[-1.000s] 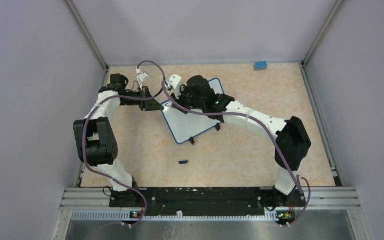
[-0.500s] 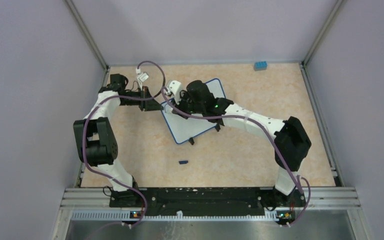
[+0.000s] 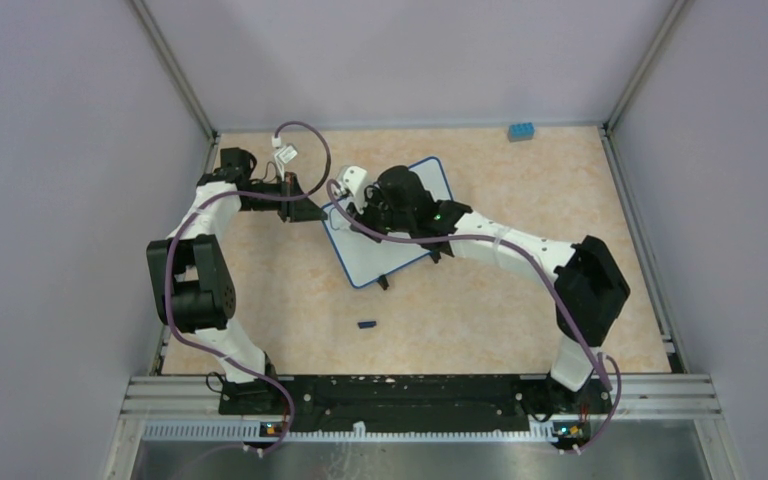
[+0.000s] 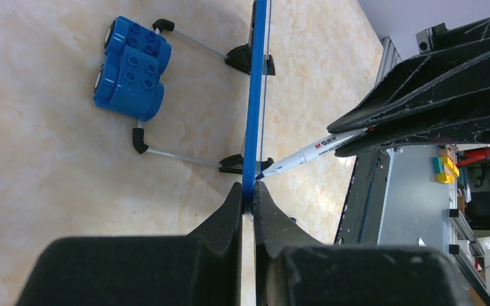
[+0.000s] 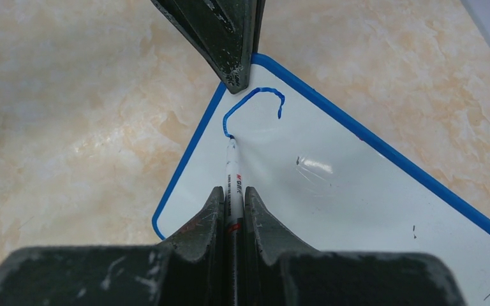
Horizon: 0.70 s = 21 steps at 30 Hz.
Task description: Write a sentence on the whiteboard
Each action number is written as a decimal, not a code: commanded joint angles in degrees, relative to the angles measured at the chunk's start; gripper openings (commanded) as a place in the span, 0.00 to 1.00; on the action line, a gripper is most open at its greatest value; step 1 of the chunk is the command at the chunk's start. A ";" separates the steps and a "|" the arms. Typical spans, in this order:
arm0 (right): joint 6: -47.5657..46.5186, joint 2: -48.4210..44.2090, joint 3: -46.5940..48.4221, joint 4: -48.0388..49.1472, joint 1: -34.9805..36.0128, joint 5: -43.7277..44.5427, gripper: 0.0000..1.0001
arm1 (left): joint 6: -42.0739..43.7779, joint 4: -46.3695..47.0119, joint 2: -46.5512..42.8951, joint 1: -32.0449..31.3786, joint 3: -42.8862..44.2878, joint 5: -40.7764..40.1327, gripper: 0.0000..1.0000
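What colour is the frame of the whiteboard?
The whiteboard frame is blue, clearest in the right wrist view.

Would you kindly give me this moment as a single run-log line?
left end effector: shut on whiteboard edge | right end effector: shut on marker, tip touching board | writing: one curved blue stroke

We see a blue toy brick [image 3: 521,131] far right on the bench [image 3: 480,320], and a small dark piece [image 3: 366,324] lying near centre.
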 commanded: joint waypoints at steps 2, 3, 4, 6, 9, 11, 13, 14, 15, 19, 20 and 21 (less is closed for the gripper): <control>-1.11 -3.32 -1.21 0.78 -1.49 4.03 0.00 | 0.38 0.00 -1.78 0.16 0.36 2.62 0.00; -1.22 -3.56 -1.51 0.89 -1.50 4.06 0.00 | 0.34 0.01 -1.79 0.16 0.42 2.60 0.00; -1.31 -3.78 -1.90 0.88 -1.54 4.01 0.00 | 0.38 0.01 -1.72 0.15 0.39 2.51 0.00; -1.27 -3.94 -2.59 0.74 -1.54 3.79 0.00 | 0.31 0.05 -1.79 0.15 0.47 2.54 0.00; -1.33 -3.98 -3.53 0.52 -1.51 3.48 0.00 | 0.31 0.09 -1.82 0.20 0.43 2.48 0.00; -1.33 -4.13 -4.05 0.44 -1.42 2.83 0.00 | 0.28 0.10 -1.84 0.15 0.36 2.45 0.00; -1.38 -4.02 -4.26 0.35 -1.01 2.58 0.00 | 0.24 0.10 -1.82 0.15 0.27 2.35 0.00; -1.48 -3.89 -4.33 0.35 -0.68 2.44 0.00 | 0.30 0.17 -1.87 0.15 0.30 2.37 0.00; -1.51 -3.70 -4.33 0.39 -0.28 2.40 0.00 | 0.21 0.20 -1.85 0.15 0.28 2.44 0.00; -1.27 -2.28 -3.55 0.65 0.95 2.15 0.00 | -0.11 0.40 -1.94 0.17 0.10 2.55 0.00; -1.13 -1.90 -3.14 0.64 1.17 2.02 0.00 | -0.01 0.44 -1.98 0.16 0.14 2.45 0.00; -1.01 -1.46 -2.61 0.54 1.28 1.90 0.00 | 0.04 0.34 -2.06 0.20 0.15 2.31 0.00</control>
